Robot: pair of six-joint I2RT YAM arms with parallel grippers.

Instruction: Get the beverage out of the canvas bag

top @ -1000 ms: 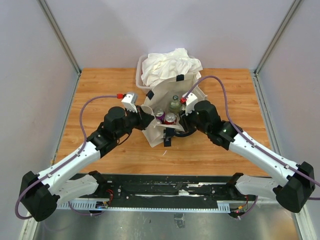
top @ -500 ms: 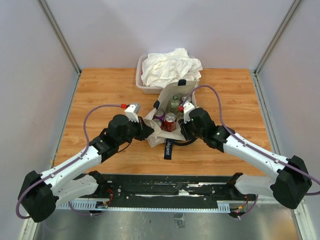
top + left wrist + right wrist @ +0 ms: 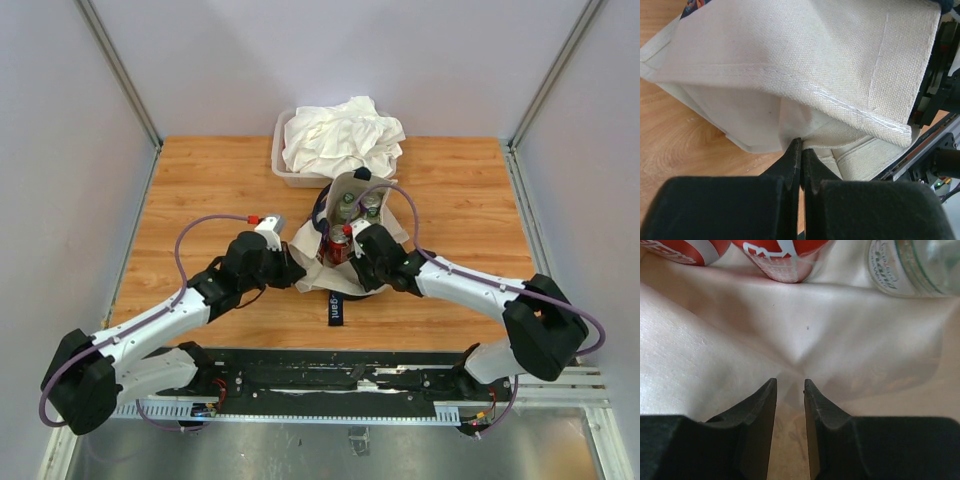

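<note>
The cream canvas bag [image 3: 308,252] stands mid-table with its mouth pulled open. Inside it I see a red beverage can [image 3: 338,247] and two clear bottles [image 3: 347,208] behind it. My left gripper [image 3: 297,268] is shut on a fold of the bag's left side; in the left wrist view the gripper [image 3: 800,141] pinches the canvas [image 3: 790,50]. My right gripper [image 3: 352,254] is part open at the bag's near right wall. In the right wrist view the gripper [image 3: 790,382] has the canvas lining [image 3: 715,340] in front of its part-open jaws, with red cans [image 3: 790,260] and a bottle [image 3: 920,265] just beyond.
A clear plastic tub [image 3: 277,160] holding a white cloth heap [image 3: 340,135] stands right behind the bag. A navy strap handle [image 3: 333,305] lies on the wood in front of the bag. Metal frame posts stand at both back corners.
The left gripper has closed on the bag's side. It has drawn the bag's rim down and toward me, and the right arm has folded in to the left.
</note>
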